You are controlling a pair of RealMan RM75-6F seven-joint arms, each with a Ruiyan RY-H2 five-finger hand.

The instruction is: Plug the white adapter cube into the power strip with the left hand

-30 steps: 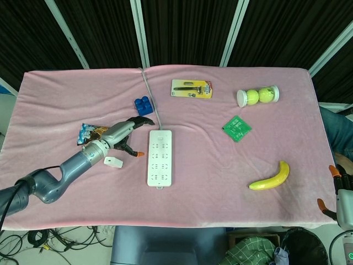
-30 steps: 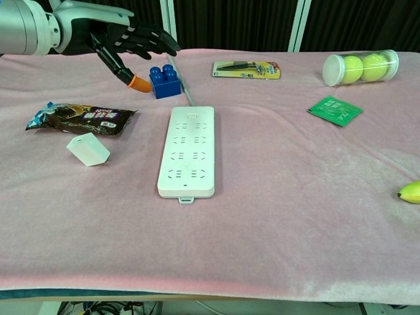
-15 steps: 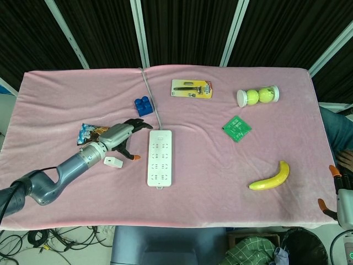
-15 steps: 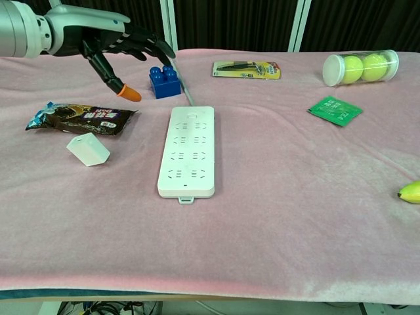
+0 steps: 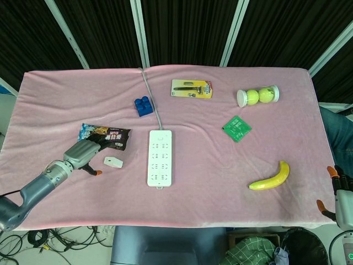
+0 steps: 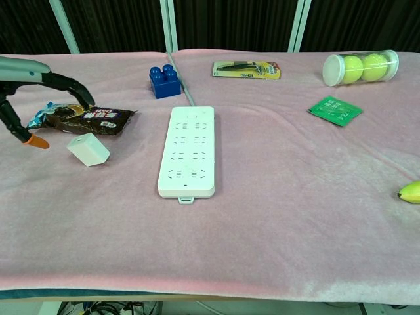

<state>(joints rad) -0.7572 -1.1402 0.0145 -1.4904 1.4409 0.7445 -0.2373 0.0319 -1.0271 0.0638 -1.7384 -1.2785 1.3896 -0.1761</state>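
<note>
One hand works here: the left hand (image 5: 83,156) hovers low over the pink cloth (image 5: 209,165), fingers spread, holding nothing. It has drawn back from beside the power strip (image 5: 159,157) toward the table's left edge. The white adapter cube (image 5: 113,162) lies unplugged just right of it, near the snack packet (image 5: 105,133) and apart from the strip. Bare cloth separates cube and strip. The right hand (image 5: 332,190) sits at the frame's right edge; it is open and empty. Dark panels back the table.
</note>
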